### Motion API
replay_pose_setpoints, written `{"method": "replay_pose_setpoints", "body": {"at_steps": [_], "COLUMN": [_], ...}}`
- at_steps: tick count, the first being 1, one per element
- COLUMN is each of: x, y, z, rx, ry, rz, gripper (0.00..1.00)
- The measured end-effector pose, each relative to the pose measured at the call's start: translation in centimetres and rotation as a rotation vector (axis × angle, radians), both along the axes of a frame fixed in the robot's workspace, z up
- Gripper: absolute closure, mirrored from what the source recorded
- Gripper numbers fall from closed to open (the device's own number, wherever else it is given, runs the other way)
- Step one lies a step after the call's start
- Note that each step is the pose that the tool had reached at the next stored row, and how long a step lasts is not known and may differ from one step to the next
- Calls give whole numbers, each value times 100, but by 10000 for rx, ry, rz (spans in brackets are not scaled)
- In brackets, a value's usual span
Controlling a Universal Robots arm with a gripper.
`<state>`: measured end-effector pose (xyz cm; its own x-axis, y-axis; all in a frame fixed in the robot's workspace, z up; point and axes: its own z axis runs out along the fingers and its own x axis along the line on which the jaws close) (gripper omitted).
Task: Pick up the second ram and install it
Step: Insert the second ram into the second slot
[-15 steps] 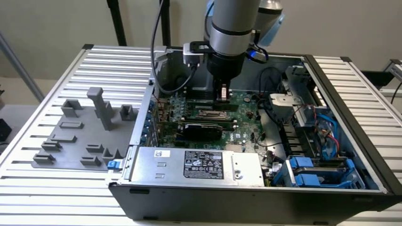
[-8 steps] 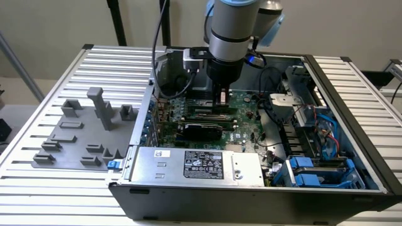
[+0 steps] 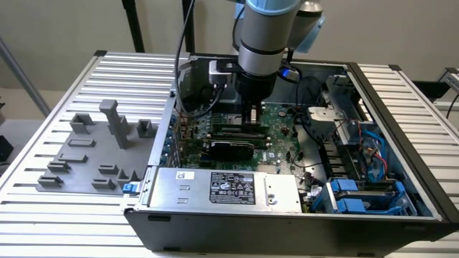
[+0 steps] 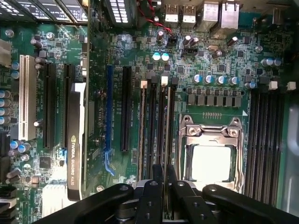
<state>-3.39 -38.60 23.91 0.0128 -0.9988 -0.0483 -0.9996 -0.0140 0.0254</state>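
Note:
My gripper (image 3: 251,121) reaches down into the open computer case (image 3: 401,161), just above the motherboard (image 3: 276,126). In the wrist view the black fingers (image 4: 158,179) stand nearly together, shut on the second ram (image 4: 163,149). The ram is a thin green stick seen edge-on. It runs in line with the long black memory slots (image 4: 152,130) beside the CPU socket (image 4: 212,158). Whether the stick touches its slot I cannot tell.
A black Nvidia graphics card (image 4: 77,140) stands in a slot close by. More memory slots (image 4: 264,140) lie beyond the socket. The silver power supply (image 3: 222,188), blue drive bays (image 3: 366,196) and cables (image 3: 315,115) crowd the case. Grey fixture blocks (image 3: 93,145) sit on the slatted table at the exterior view's left.

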Motion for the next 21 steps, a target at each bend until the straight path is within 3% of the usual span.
{"method": "replay_pose_setpoints", "body": {"at_steps": [7,11,15,21], "x": [-2,-21,-46,-47], "y": [-4,-7,-9,-9], "z": [-15,-28,-43,-68], "rx": [0,0,-8,-13], "ry": [2,-81,-218,-221], "rz": [1,0,-1,0], "gripper": [86,86,86,86]}}
